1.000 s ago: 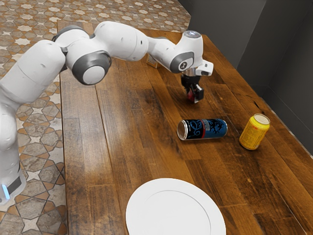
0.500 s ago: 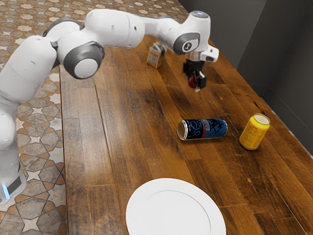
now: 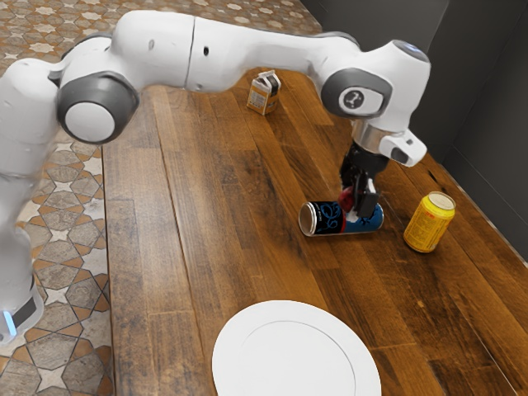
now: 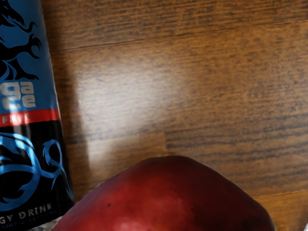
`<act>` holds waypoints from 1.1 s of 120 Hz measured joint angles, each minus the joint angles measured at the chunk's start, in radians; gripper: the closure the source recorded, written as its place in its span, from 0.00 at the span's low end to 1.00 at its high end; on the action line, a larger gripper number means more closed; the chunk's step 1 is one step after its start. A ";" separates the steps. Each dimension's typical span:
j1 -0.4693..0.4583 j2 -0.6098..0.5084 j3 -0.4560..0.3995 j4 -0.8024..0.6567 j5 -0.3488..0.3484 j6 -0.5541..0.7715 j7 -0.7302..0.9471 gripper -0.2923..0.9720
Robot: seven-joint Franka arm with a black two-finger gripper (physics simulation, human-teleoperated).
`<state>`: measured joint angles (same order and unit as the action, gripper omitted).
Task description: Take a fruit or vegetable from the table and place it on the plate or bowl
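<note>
The gripper (image 3: 360, 205) hangs just above the lying blue can (image 3: 328, 219), its fingers clamped on a red apple (image 4: 168, 197); the apple is off the table (image 3: 206, 214), well apart from the plate (image 3: 247, 363); a yellow can (image 3: 429, 221) stands upright near the blue can; a carton (image 3: 263, 92) stands at the far end.

Arm (image 3: 206, 58) stretched over the surface, jaws pointing down.
It reaches in from the exterior view's left, wrist (image 3: 363, 95) bent downward; the jaws clamp a red apple (image 4: 168, 197) just above the energy drink can (image 3: 326, 219).
</note>
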<state>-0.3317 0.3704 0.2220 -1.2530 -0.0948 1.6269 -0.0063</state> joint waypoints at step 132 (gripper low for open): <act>-0.070 0.079 -0.466 -0.053 0.210 -0.037 -0.464 0.63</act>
<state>-0.4021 0.4490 -0.2436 -1.3058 0.1154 1.5903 -0.4707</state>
